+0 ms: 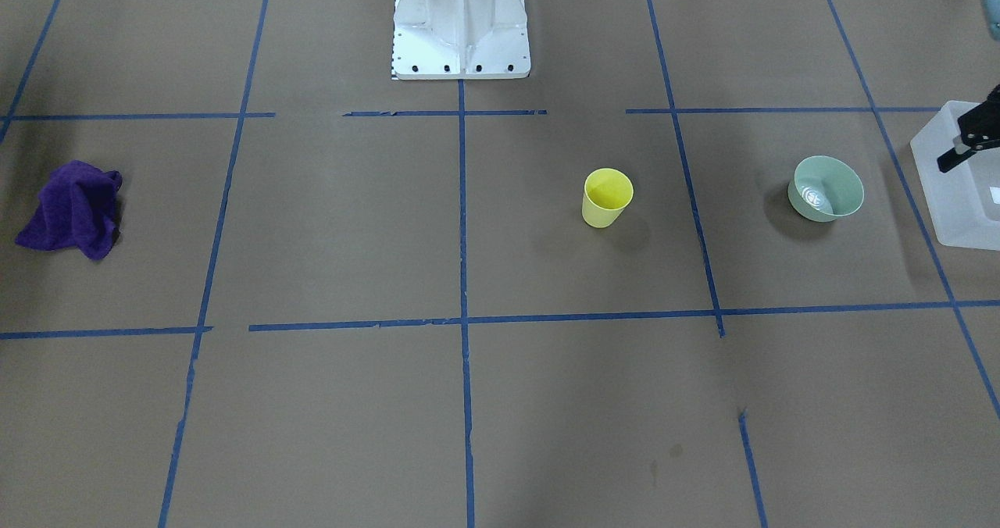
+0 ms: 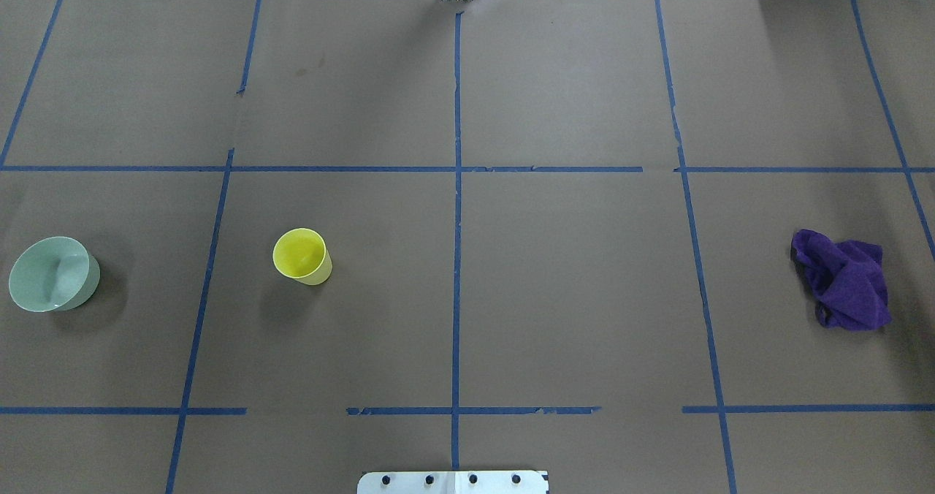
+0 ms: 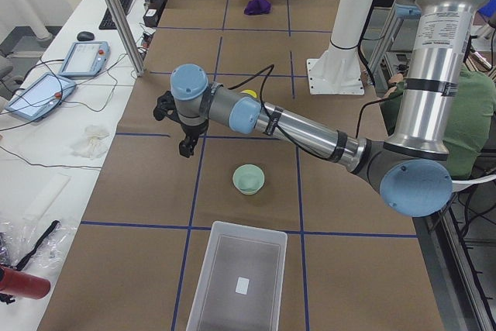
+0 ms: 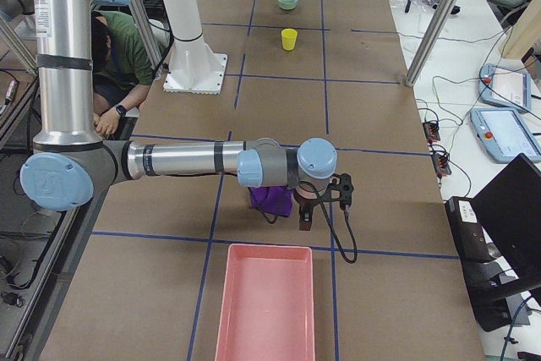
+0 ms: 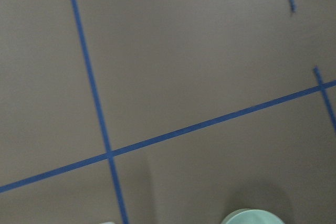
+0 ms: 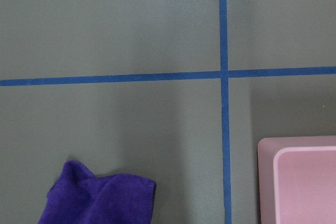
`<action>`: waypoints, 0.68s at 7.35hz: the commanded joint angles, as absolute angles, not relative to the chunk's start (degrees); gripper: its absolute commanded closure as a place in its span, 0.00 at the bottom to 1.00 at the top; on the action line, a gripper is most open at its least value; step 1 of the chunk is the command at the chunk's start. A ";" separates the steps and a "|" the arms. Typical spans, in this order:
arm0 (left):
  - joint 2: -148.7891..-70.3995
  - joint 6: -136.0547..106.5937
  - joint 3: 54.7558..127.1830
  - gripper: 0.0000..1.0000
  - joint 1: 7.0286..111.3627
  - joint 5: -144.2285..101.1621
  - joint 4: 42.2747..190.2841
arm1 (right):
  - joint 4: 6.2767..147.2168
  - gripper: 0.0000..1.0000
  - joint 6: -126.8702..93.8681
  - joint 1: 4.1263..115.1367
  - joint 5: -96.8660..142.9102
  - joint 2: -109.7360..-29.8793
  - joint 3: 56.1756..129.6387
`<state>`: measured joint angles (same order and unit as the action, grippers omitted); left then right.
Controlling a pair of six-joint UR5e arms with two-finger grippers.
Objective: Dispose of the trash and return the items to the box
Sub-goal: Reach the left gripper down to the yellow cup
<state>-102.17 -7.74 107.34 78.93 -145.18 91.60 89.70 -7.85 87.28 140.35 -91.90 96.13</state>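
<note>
The yellow cup (image 1: 607,198) stands upright on the brown table, also in the overhead view (image 2: 302,256). The mint-green bowl (image 1: 828,188) sits upright between the cup and the frosted-white box (image 1: 957,200); it also shows in the overhead view (image 2: 53,273) and at the bottom edge of the left wrist view (image 5: 252,217). My left gripper (image 1: 965,141) hangs in the air near the box's edge, beside the bowl (image 3: 248,179); it is open. My right gripper (image 4: 306,217) hovers by a purple cloth (image 4: 270,200); it is open.
The purple cloth (image 2: 844,278) lies crumpled at the table's right end, next to a pink bin (image 4: 264,306) whose corner shows in the right wrist view (image 6: 299,182). The robot's white base (image 1: 461,36) stands mid-table. Blue tape lines cross the surface.
</note>
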 commanded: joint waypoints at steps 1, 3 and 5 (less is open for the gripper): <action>-104.76 -28.36 117.20 0.00 66.78 -130.17 92.11 | 89.65 0.00 -8.00 87.28 140.27 -91.76 95.98; -105.64 -50.07 118.48 0.00 54.90 -120.90 97.09 | 89.65 0.00 -8.09 87.28 140.27 -92.02 95.98; -105.82 -66.65 118.30 0.00 43.83 -110.44 100.01 | 89.65 0.00 -8.00 87.28 140.36 -92.11 96.24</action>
